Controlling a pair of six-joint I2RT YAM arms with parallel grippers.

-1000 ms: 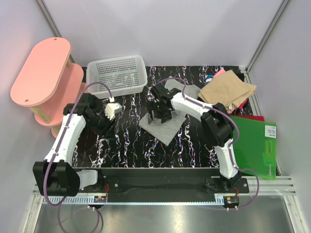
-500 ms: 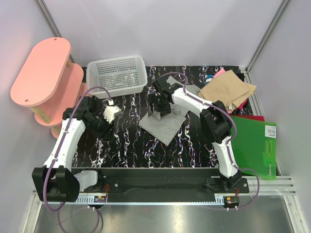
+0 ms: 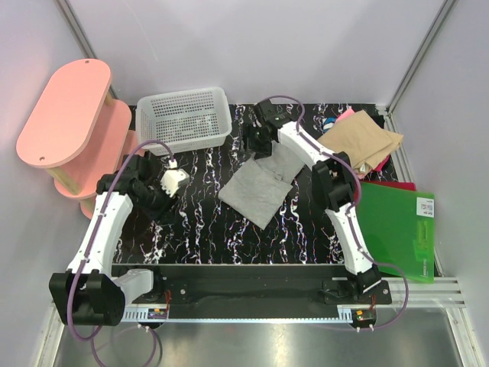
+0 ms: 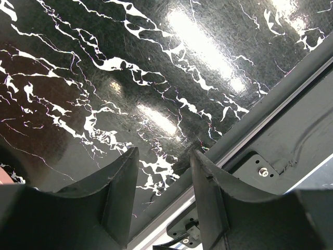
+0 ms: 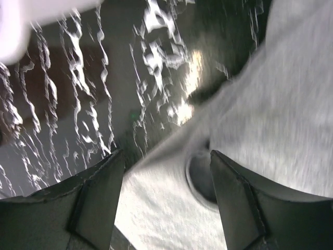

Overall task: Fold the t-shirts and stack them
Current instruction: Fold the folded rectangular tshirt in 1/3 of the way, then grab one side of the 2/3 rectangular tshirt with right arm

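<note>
A light grey t-shirt (image 3: 260,189) lies folded flat in the middle of the black marbled table. My right gripper (image 3: 260,142) hovers over its far edge, jaws open. In the right wrist view the grey t-shirt (image 5: 270,109) and its dark neck opening fill the space under the right gripper (image 5: 166,159); nothing is pinched. A tan folded t-shirt (image 3: 357,141) rests at the back right on pink and blue cloth (image 3: 338,118). My left gripper (image 3: 174,181) hangs left of the grey shirt, apart from it. The left gripper (image 4: 164,161) is open and holds nothing above bare table.
A white mesh basket (image 3: 183,116) stands at the back left, close to the right gripper. A green board (image 3: 397,225) lies at the right edge. A pink stool (image 3: 72,122) stands on the table's left side. The table's front rail (image 4: 270,104) shows in the left wrist view.
My right gripper has risen off the middle of the grey shirt and moved to its far edge, the jaws narrowing a little. The left arm shifted slightly.
</note>
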